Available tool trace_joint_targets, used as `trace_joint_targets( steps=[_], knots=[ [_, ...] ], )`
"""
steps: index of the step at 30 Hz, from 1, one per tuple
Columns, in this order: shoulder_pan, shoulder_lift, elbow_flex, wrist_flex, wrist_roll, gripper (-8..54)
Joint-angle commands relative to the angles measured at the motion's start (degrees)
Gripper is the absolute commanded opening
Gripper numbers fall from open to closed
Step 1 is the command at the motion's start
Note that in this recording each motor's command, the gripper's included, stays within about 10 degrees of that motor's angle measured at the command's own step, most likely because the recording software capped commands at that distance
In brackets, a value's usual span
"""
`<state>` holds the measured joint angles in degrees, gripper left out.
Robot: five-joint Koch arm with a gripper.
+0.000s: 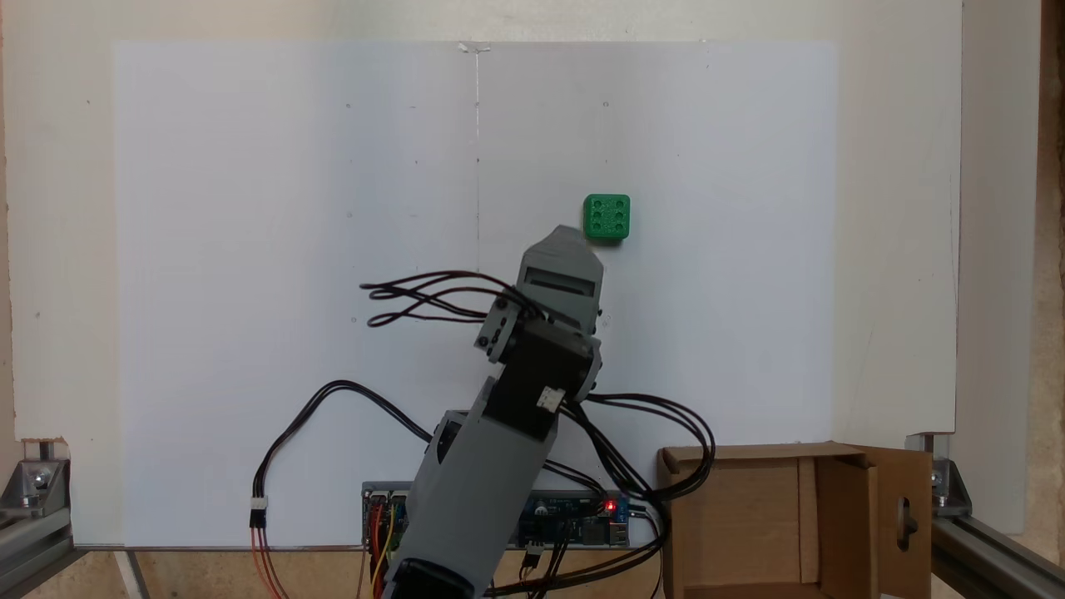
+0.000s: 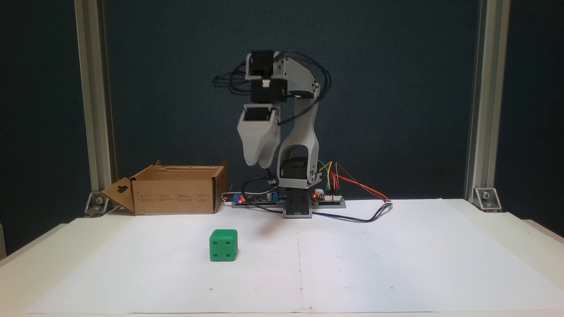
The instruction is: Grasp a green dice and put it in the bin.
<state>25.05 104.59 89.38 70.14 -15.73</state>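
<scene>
Front edge of tabletop (image 2: 26, 281) nearest in the side-on fixed view, covered by white paper sheet (image 2: 374, 259) reaching almost to that edge. Green dice (image 2: 223, 245) resting flat on the paper, left of the sheet's centre seam in the side-on view, with bare paper on every side; six pips uppermost in the top-down fixed view (image 1: 606, 216). Wide open paper to the right of the seam in the side-on view, nothing standing on it.

Tool (image 2: 259, 164) suspended high above the paper, pointing downward, well clear of the dice and behind it; tips appearing close together, though spread or pressed together cannot be told from either view. Nothing seen between the tips. In the top-down view, tool (image 1: 570, 237) just beside the dice's lower left corner, slightly overlapping in line of sight only.

Farther back, arm base (image 2: 297, 207) and circuit board (image 2: 328, 200) at the rear edge of the paper, loose cables (image 2: 365, 215) trailing onto the sheet. Bin (image 2: 174, 191) at rear left in the side-on view, open-topped, flap with handle hole folded outward; well apart from the dice. Aluminium frame posts (image 2: 90, 101) at both rear corners, dark wall (image 2: 396, 88) behind.
</scene>
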Motion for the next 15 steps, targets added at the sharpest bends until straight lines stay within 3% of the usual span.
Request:
trace_joint_targets(
  steps=[1, 15],
  knots=[
    [0.00, -1.93, -5.19, 1.58, -6.42, 45.3],
    [6.50, -13.18, -14.06, 1.85, -17.93, 45.8]
  ],
)
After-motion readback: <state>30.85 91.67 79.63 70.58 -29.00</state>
